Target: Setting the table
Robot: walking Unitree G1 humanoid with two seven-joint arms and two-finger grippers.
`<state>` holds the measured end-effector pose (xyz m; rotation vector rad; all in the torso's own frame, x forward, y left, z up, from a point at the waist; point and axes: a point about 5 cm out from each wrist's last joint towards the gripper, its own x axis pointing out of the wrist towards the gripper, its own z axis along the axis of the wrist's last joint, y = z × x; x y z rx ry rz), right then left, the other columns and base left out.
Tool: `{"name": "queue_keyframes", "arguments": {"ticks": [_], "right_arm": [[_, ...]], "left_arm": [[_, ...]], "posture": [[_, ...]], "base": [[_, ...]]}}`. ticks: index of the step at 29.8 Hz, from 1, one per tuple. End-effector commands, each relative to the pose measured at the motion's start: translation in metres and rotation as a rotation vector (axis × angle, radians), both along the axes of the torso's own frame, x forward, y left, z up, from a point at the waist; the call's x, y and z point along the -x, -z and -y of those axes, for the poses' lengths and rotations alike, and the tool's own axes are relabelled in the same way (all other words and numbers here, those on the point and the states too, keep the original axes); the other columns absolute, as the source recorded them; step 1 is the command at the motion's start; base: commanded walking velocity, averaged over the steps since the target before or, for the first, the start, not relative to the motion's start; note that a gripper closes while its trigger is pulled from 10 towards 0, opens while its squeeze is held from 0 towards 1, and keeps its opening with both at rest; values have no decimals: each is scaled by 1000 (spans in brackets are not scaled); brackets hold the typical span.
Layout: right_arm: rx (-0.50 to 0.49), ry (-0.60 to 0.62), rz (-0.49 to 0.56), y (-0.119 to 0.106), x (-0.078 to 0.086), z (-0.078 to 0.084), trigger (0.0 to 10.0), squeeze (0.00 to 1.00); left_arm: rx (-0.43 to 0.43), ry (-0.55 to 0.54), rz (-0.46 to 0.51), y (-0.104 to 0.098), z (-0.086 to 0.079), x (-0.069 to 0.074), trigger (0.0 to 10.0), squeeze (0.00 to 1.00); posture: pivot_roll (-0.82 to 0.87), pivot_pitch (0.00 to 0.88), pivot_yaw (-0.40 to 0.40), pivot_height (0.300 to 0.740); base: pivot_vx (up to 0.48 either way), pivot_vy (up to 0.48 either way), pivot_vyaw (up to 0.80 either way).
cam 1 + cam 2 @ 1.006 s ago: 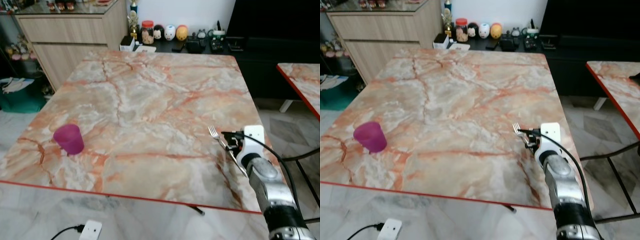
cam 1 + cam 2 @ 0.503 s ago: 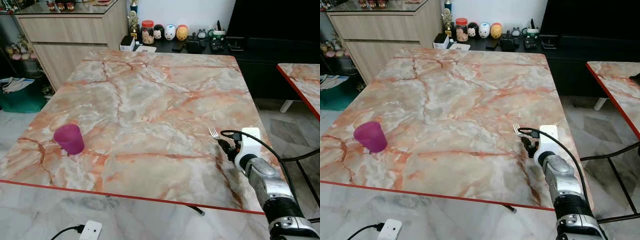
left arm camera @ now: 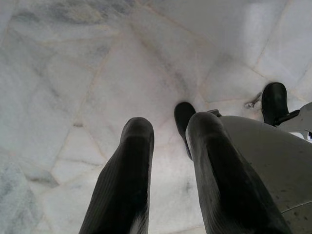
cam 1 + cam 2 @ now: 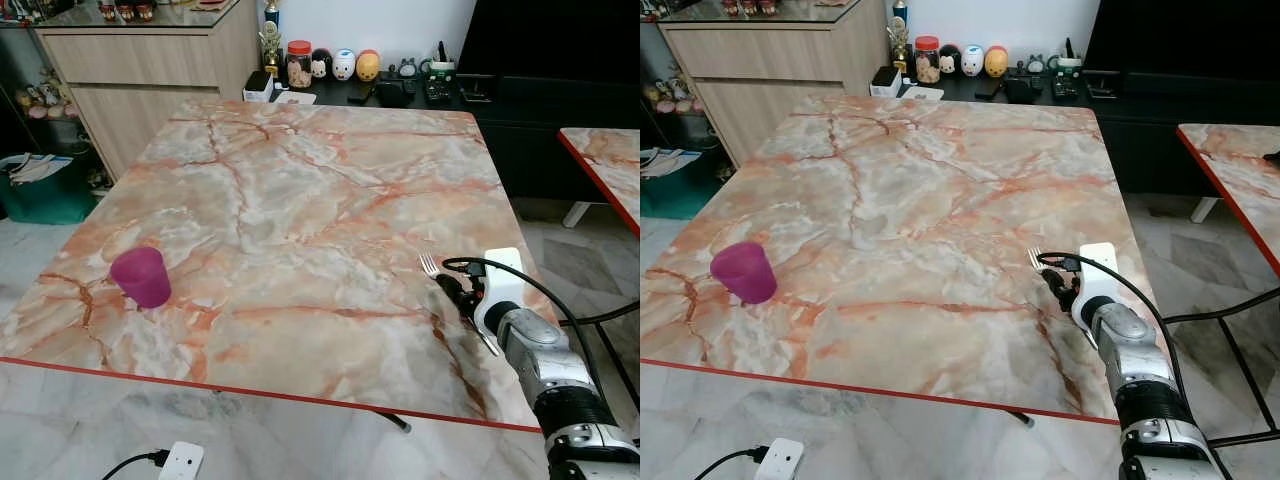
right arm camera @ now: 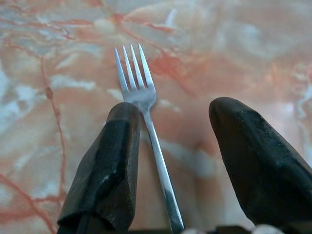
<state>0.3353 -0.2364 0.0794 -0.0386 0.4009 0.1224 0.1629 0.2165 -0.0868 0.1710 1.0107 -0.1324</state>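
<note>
Now, change: right claw (image 5: 168, 161) has lowered a little toward the fork (image 5: 146, 122), fingers spread; the fork lies flat on the surface between the fingers, close beside one.
Right claw: low over the surface's near right corner, fingers (image 4: 455, 293) apart, fork (image 4: 445, 290) under them with tines pointing away from the robot.
Left claw: (image 3: 168, 161) hanging over the marble floor (image 3: 73, 73), fingers a little apart, holding nothing.
Floor: white plug box (image 4: 180, 460) with a black cord just past the surface's near edge.
Cup: purple (image 4: 141, 276), upright on the near left of the surface, well apart from the fork.
Surface: orange-veined marble (image 4: 300, 200) with a red edge; a second like it (image 4: 605, 160) at far right.
Room: wooden cabinet (image 4: 140, 70) far left; low dark shelf with small jars and figurines (image 4: 330, 65) behind; green bin (image 4: 40, 190) on the floor at left.
</note>
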Motion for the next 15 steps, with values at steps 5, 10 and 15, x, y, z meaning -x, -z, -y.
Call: {"name": "queue_keyframes", "arguments": {"ticks": [5, 10, 15], "right_arm": [[-2, -31, -35, 8, 4, -1, 10000, 0], [-16, -49, -65, 17, 8, -5, 10000, 0], [-20, -42, -90, 24, 12, -5, 6863, 0]], "left_arm": [[-4, 7, -19, 2, -2, 5, 10000, 0], [-4, 7, -20, 2, -2, 5, 10000, 0], [-1, 6, -20, 2, -2, 5, 10000, 0]], "posture": [[26, 0, -8, 740], [28, 0, -8, 740], [32, 0, -7, 740]], "base": [[0, 0, 0], [0, 0, 0], [0, 0, 0]]}}
